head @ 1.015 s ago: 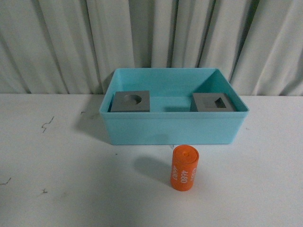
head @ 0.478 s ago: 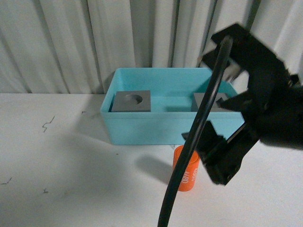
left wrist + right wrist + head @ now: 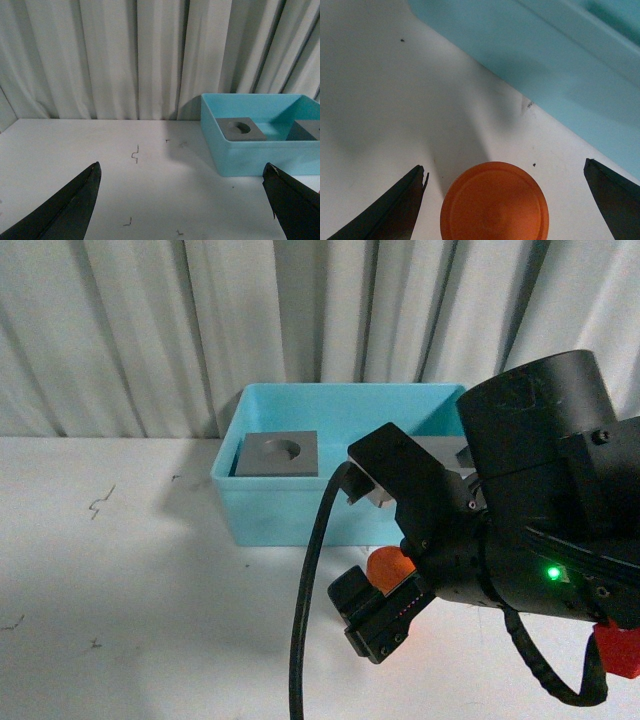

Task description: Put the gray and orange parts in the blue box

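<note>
Just before the blue box (image 3: pixel 290 520), our right gripper (image 3: pixel 504 166) hangs over the orange cylinder (image 3: pixel 494 205), jaws spread wide; our left gripper (image 3: pixel 181 166) gapes too.

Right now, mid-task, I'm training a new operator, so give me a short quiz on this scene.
1. True or false: the orange cylinder lies inside the blue box.
2. How many gray cubes sit in the box? A) none B) one C) two
3. Which arm's gripper straddles the cylinder with open jaws?

Key:
1. False. It stands on the table in front of the box.
2. C: the cube with a round recess and the cube with a rectangular recess.
3. The right gripper.
</note>
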{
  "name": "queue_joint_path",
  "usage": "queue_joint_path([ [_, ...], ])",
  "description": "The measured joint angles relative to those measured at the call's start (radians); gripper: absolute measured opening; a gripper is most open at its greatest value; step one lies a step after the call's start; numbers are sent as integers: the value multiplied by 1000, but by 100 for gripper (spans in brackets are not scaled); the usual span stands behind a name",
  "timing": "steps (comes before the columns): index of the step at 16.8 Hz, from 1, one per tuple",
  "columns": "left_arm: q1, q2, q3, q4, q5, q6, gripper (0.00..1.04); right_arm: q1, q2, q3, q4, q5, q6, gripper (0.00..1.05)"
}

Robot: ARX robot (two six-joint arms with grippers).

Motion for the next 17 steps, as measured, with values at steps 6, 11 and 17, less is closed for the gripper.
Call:
queue_joint_path([
  [6, 0, 0, 0, 0, 0, 0, 98, 18, 39, 35, -11, 17, 12, 97],
  [11, 0, 0, 0, 0, 0, 0, 98, 25, 49, 41, -18, 27, 15, 79],
  [17, 0, 0, 0, 0, 0, 0, 98, 34, 51, 43, -23, 29, 30, 55],
])
